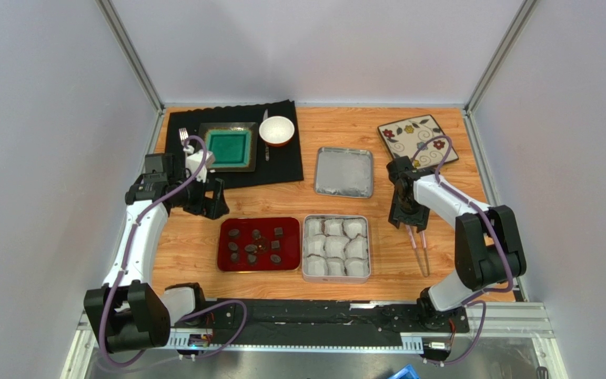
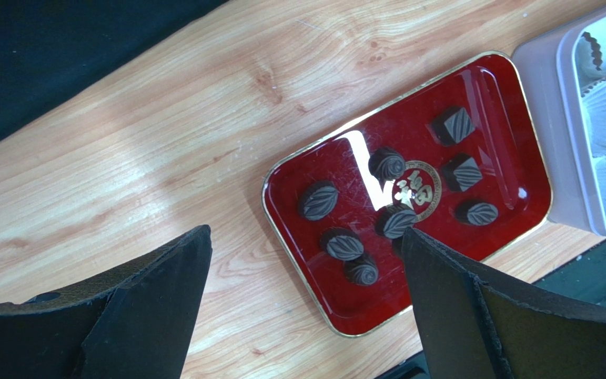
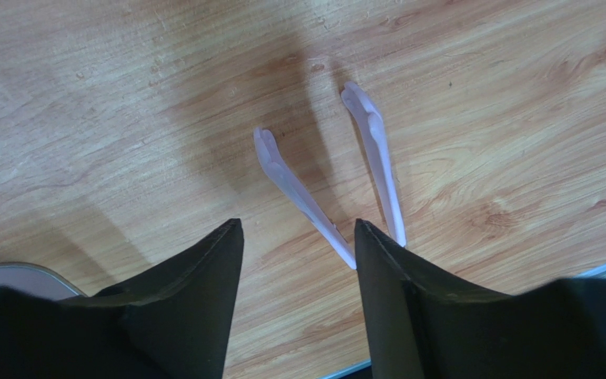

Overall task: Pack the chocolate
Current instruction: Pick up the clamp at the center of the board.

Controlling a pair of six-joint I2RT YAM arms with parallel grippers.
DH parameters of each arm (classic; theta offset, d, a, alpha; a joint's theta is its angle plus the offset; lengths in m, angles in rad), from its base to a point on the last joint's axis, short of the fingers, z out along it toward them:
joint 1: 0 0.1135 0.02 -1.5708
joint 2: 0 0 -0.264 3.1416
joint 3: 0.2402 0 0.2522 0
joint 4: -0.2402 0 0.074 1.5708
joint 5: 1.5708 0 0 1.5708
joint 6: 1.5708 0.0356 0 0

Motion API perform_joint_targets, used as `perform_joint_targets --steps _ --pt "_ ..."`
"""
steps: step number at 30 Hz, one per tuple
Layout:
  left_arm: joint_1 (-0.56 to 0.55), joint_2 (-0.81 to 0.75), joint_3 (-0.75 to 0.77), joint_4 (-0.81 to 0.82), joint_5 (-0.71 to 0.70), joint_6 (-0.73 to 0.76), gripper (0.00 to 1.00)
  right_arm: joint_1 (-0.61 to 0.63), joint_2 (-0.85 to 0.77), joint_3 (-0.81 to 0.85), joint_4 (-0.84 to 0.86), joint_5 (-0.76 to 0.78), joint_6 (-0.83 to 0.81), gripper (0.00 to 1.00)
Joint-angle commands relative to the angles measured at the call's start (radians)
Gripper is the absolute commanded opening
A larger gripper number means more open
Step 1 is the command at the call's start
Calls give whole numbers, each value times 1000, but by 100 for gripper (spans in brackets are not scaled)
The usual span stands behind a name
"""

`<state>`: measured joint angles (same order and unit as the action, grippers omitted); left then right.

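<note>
Right hand (image 3: 298,229) straddles the lilac tongs (image 3: 379,158) at worktop (image 3: 124,118) lower right, can't tell if it's clamped yet, should pinch mid-shank, squarely; left hand (image 2: 306,237) wide open just behind chocolates (image 2: 319,200) on red tray (image 2: 504,118), centre frame.

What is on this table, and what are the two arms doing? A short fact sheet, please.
chocolate: small dark pieces on the red tray, none seen in the tin
tin: right of the tray, filled with white paper cups
lid: lying apart, behind the tin
tongs: on the wood, right of the tin
left gripper: open, near the tray's left end
right gripper: open, straddling the tongs
</note>
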<state>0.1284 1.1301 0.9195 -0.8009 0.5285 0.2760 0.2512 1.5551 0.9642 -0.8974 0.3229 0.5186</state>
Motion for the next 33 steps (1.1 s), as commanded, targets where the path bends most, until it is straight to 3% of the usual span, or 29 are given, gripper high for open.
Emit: perform_joint_targets --steps 1,13,14,15,18,23,27,33 --pt "8 -23 10 31 -25 37 99 -1 39 39 48 2 -12 55" --pt "13 -36 -11 57 -38 52 99 -52 103 67 63 10 -42 47" --pt "13 -36 -11 60 -36 51 99 -56 109 68 63 11 -45 43" --pt "13 -36 -11 60 -38 51 99 -55 112 68 66 8 -45 32" --pt "14 -41 -11 62 -48 54 99 -59 132 62 77 4 -46 20" --pt "14 -52 -10 62 -59 63 99 -59 146 47 87 -5 -42 18" --pt "14 -61 -7 57 -67 66 99 -58 126 56 74 -16 -43 7" --pt "14 -67 -7 57 -74 68 99 -33 -22 108 17 -79 -57 0"
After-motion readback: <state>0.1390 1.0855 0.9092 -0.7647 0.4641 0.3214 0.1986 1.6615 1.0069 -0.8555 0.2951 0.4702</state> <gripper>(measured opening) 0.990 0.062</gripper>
